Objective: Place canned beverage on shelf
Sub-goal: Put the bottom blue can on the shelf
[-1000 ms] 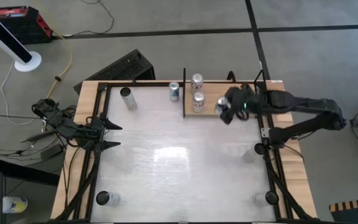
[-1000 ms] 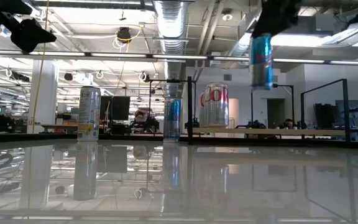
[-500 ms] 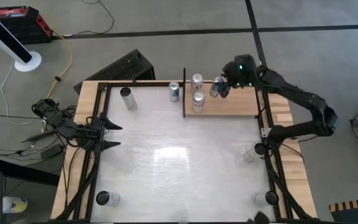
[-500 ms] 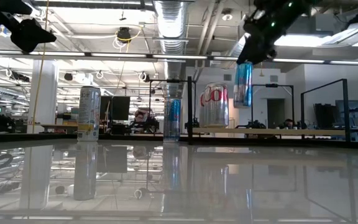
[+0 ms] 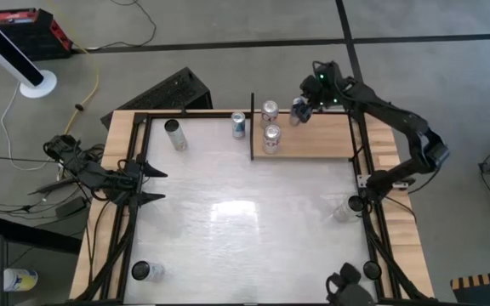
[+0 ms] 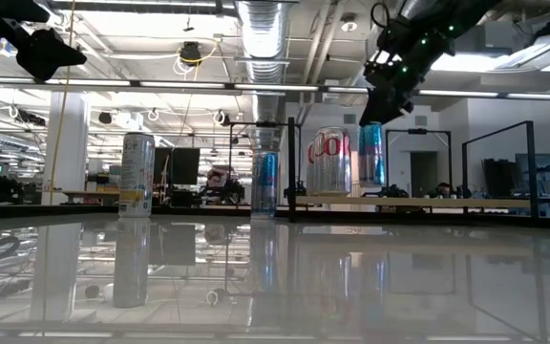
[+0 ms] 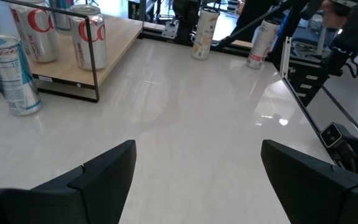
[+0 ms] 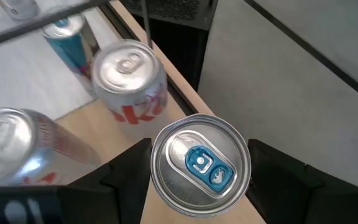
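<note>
The right pincer [image 8: 199, 167] grips a silver can [image 8: 200, 164] with a blue pull tab, one finger on each side. Beyond the held can, two red-and-silver cans [image 8: 129, 78] stand on the wooden shelf [image 8: 98, 138]. A blue can [image 8: 66, 38] stands beyond the shelf's black post.

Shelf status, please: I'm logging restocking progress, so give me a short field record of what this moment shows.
shelf: wooden board at the table's far right
cans on shelf: two silver-and-red cans near its left post
can in hand: slim blue can, upright
right gripper: fingers shut on the blue can, at the shelf's far edge
left gripper: open, waiting at the table's left side
placement: cannot tell if the can has touched down
</note>
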### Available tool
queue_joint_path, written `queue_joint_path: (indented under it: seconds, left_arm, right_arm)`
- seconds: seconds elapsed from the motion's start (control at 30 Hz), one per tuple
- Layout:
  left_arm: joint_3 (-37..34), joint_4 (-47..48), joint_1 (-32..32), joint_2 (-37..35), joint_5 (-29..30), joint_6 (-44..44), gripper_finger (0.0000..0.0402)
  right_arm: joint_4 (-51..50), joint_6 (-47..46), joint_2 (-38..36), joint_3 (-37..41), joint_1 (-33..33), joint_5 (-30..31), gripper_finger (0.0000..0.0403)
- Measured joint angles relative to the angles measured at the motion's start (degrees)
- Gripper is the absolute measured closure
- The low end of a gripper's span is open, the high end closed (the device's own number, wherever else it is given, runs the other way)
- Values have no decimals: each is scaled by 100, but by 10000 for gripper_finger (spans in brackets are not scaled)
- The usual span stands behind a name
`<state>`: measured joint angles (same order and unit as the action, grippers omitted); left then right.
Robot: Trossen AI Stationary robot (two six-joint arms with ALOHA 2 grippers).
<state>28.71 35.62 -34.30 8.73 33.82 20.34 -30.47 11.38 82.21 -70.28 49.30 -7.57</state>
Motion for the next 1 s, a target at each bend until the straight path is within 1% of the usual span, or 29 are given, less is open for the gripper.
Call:
queue_joint_path:
  seconds: [0.07, 0.27, 0.47, 1.0]
  left_arm:
    - [0, 2, 0, 0, 2, 0, 72]
    - [0, 0, 0, 0, 65, 2, 72]
    - [0, 0, 0, 0, 109, 26, 72]
    - [0, 0, 0, 0, 107, 24, 72]
  right_arm:
    - [49, 79, 46, 0, 52, -21, 137]
    - [128, 108, 271, 0, 227, -392, 136]
    - [246, 208, 475, -7, 225, -446, 136]
    - [194, 72, 464, -7, 195, -458, 136]
